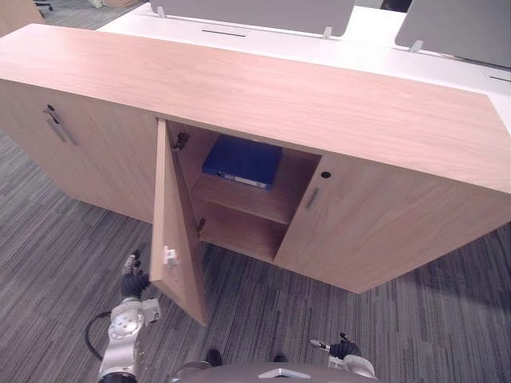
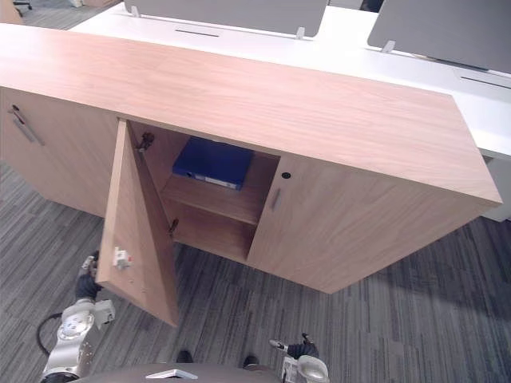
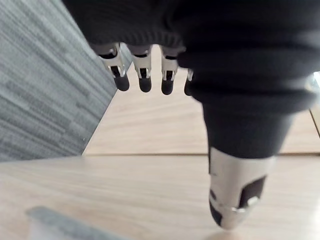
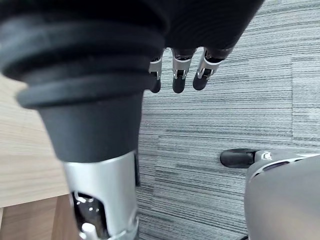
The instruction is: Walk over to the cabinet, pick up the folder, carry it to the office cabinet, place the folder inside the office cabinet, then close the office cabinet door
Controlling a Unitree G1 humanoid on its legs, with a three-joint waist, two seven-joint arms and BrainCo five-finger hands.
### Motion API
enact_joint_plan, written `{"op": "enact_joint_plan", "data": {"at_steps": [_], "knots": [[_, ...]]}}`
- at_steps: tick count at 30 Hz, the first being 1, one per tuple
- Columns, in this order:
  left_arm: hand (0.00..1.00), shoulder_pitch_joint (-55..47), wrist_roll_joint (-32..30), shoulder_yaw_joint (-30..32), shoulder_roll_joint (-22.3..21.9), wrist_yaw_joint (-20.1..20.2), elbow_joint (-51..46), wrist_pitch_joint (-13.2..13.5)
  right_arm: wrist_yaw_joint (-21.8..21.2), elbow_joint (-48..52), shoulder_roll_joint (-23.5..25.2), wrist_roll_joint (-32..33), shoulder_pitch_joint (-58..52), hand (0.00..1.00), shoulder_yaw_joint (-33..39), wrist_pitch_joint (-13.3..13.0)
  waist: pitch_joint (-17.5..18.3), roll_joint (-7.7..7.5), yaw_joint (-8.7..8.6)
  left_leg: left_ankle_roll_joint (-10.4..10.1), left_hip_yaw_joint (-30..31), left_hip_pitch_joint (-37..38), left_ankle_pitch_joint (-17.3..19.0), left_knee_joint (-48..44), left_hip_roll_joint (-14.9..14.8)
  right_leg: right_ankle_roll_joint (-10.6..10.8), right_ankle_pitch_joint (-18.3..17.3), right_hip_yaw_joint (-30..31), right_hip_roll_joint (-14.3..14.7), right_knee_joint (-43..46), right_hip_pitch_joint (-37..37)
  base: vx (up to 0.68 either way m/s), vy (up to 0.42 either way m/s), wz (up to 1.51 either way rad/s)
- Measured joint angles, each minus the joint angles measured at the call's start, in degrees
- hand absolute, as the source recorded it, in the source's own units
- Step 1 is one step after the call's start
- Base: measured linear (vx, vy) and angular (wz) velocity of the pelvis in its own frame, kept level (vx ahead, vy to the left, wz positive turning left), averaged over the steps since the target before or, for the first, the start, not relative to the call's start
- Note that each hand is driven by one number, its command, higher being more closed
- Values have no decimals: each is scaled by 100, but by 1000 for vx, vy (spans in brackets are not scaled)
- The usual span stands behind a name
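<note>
Reference landmark: the open door [image 1: 180,231] of the office cabinet [image 1: 239,88].

1. Task item. The blue folder [image 1: 242,160] lies flat on the upper shelf [image 1: 247,199] inside the compartment behind the open door, front edge facing out. Placement appears complete. The remaining step is judged to be closing the door.

2. Key relation. The door is hinged [image 1: 181,140] at the edge of the opening and stands swung out toward the robot, its free edge nearest the robot. The left hand [image 1: 134,281] is just beside the door's outer face, low down near the free edge. In the left wrist view its fingers [image 3: 145,80] are relaxed and extended toward the wood panel and hold nothing. Whether they touch the panel cannot be determined.

3. Other hand. The right hand [image 1: 345,349] hangs over the carpet [image 1: 64,239], well apart from the door on its inner-face side, fingers loose and empty. The left hand is the nearer.

4. Obstructions. A white latch [image 1: 170,256] sits on the door's inner face. Nothing lies in the door's path on the carpet. The folder sits clear inside the opening.
</note>
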State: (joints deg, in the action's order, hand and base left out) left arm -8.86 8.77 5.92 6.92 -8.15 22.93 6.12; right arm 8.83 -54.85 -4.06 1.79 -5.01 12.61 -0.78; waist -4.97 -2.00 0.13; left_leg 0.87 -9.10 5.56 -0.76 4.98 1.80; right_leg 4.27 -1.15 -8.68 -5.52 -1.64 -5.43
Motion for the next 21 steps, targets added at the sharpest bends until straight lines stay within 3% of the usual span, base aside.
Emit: {"op": "enact_joint_plan", "data": {"at_steps": [12,21], "knots": [[0,225,9,-1163,-141,229,319,-8,25,27,136,4,-17,0,-68,-2,-24,-26,-236,-19,-272,123,15,3,-60,4,86,210,51,-80,-32,-43,-21,-11],[0,1105,-231,-1292,-8,-58,1089,-154,83,26,103,2,-27,0,-70,16,-17,-17,-544,-98,-908,164,139,-1,-174,-26,304,841,184,-254,162,-28,-27,-38]]}}
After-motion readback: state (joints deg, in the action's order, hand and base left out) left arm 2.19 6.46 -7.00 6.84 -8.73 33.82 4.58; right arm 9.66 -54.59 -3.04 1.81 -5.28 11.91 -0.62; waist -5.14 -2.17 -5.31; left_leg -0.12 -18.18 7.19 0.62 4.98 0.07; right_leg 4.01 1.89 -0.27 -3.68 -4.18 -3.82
